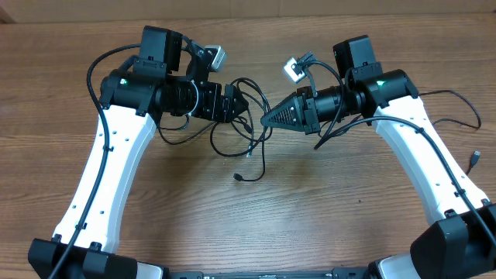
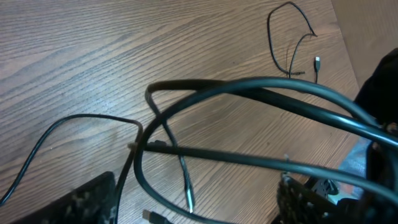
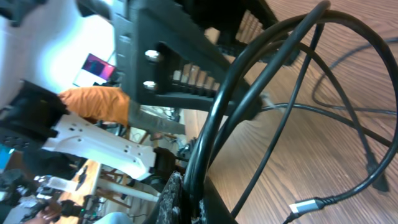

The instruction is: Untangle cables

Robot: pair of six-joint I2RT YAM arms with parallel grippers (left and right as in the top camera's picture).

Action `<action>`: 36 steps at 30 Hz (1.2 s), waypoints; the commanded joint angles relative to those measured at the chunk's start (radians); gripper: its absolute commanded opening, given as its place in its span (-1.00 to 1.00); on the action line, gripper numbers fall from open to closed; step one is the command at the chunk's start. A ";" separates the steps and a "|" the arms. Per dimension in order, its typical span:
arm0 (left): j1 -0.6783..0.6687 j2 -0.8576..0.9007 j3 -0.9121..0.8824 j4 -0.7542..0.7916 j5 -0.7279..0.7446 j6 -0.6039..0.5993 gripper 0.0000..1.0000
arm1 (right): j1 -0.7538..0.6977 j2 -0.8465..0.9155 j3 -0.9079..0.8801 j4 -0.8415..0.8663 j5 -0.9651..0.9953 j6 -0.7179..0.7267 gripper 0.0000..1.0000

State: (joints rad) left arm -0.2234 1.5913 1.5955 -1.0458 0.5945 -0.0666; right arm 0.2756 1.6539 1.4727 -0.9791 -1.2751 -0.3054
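The cables (image 1: 249, 128) are thin black cords tangled in loops above the wooden table between my two grippers. One strand hangs toward the front and ends in a small plug (image 1: 239, 178). My left gripper (image 1: 235, 103) sits at the tangle's left side. In the left wrist view its fingers (image 2: 196, 202) are wide apart, with cable loops (image 2: 205, 93) running between them and a plug (image 2: 152, 216) below. My right gripper (image 1: 267, 119) is at the tangle's right side. In the right wrist view it (image 3: 199, 196) is shut on a cable strand (image 3: 249, 81), with a silver-tipped plug (image 3: 305, 205) nearby.
A separate thin black cable (image 1: 457, 108) lies at the far right behind the right arm, its plug (image 1: 473, 157) near the table edge. It also shows in the left wrist view (image 2: 292, 43). Thicker arm wires run along both white arms.
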 commanded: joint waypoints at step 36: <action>0.021 -0.010 -0.002 0.008 0.073 0.045 -0.77 | -0.003 -0.021 0.034 0.095 -0.279 -0.010 -0.92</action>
State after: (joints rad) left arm -0.1967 1.5913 1.5955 -1.0458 0.6151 -0.0376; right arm 0.2752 1.6539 1.4727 -0.8898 -1.5051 -0.3080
